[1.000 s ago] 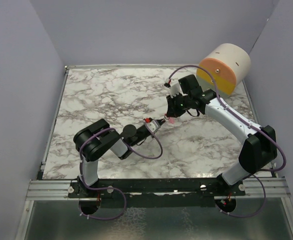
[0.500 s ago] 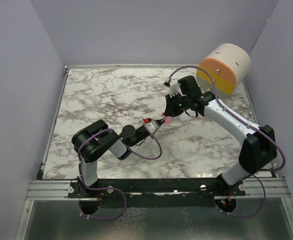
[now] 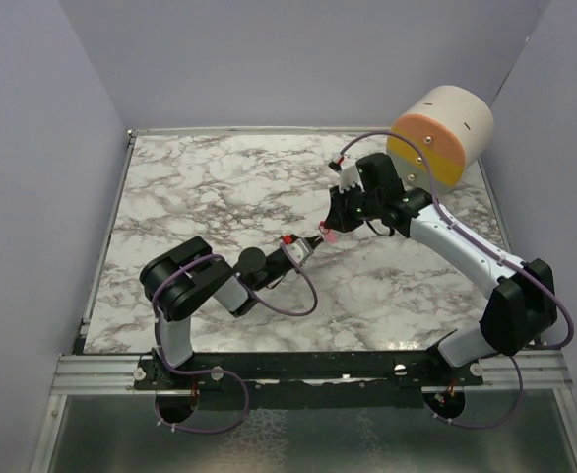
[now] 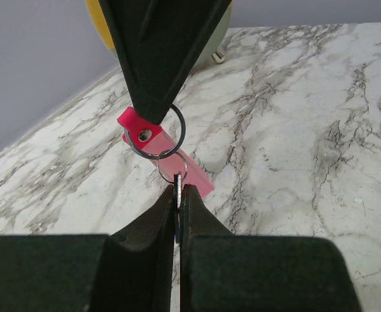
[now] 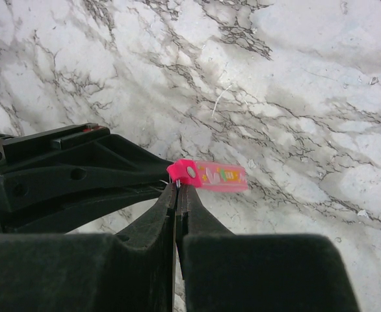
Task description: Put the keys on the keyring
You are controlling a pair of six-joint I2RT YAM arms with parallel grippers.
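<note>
Both arms meet above the middle of the bench [image 3: 200,187], noses almost together. The left pincer [image 4: 177,203] is shut on the key [image 4: 177,189], which shows only as a thin silvery edge poking out between its tips. The right pincer [image 5: 177,195] is clamped on the ringed end of the pink keyring [image 5: 214,176], whose strip trails away from that grip. The metal ring [image 4: 179,130] and a smaller loop [image 4: 172,169] hang right at the key's tip. Whether anything is threaded, I cannot tell. I'd judge the left arm must push forward along the key's length.
</note>
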